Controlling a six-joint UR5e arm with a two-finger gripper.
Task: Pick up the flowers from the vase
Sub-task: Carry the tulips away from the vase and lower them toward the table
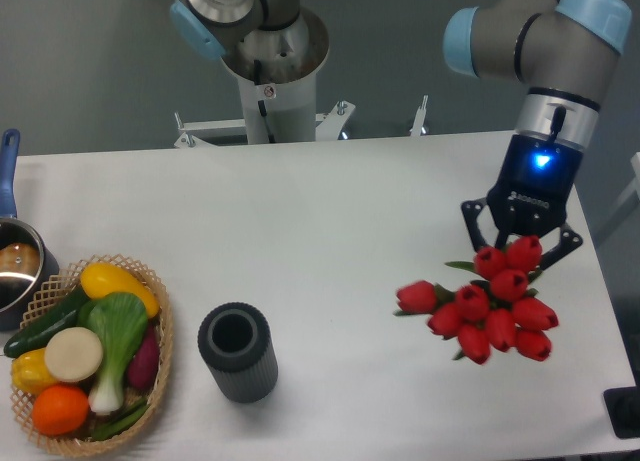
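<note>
1. The flowers are seen out of the vase, well apart from it, over the right part of the white counter. The bunch hangs well above the surface.

2. The tool is tilted, reaching out to the bunch, with its dark fingers spread on either side of the upper buds. The fingertips are hidden behind the red heads, but the stems are still clamped.

3. The vase is left upright with its round mouth bare, just beside the wicker basket of fruit and vegetables. A pot is partly visible at the left edge of the counter.

4. The bunch is judged to be light and top-heavy: the cluster of buds is wider than the vase, and one bud is splayed out to the left of the others. The look of the buds suggests an artificial bouquet, springy rather than fragile, though that cannot be confirmed.

5. The best hold is judged to be on the gathered stems just under the heads, where the bunch is narrowest and stiffest. A pinch on the buds themselves would be likely to slip or to spread the cluster.

6. With the flowers clear of the vase, the lifting part of the task is judged to be done.
</note>
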